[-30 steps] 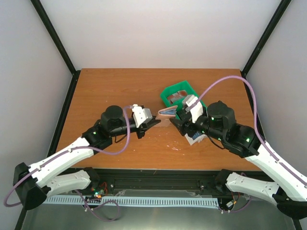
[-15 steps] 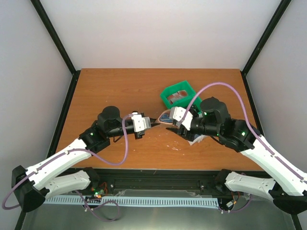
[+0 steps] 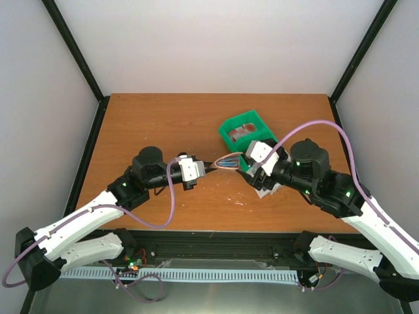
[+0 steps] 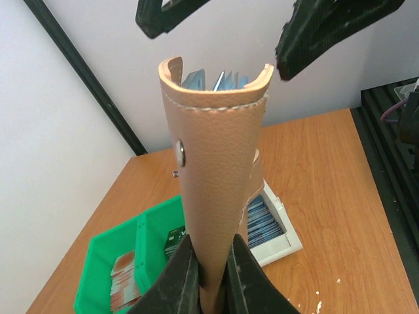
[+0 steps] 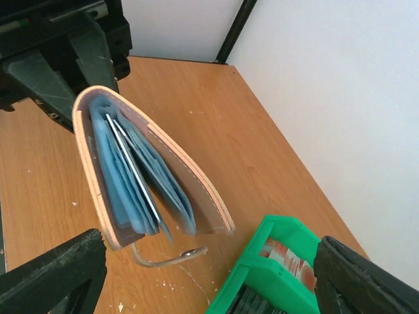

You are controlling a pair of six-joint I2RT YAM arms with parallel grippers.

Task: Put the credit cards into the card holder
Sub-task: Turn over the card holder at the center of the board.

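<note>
One card holder, pinched in left hand, long axis toward wide-open, empty right hand

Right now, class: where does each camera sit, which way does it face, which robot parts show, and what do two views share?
Top: above and behind the bases, looking down at the table; both arms show.
Left wrist: looks along the left gripper, shut on the card holder, towards the open right gripper.
Right wrist: faces the holder's open edge, own fingers at the bottom corners.
Shared: both wrist views show holder and green tray.
</note>
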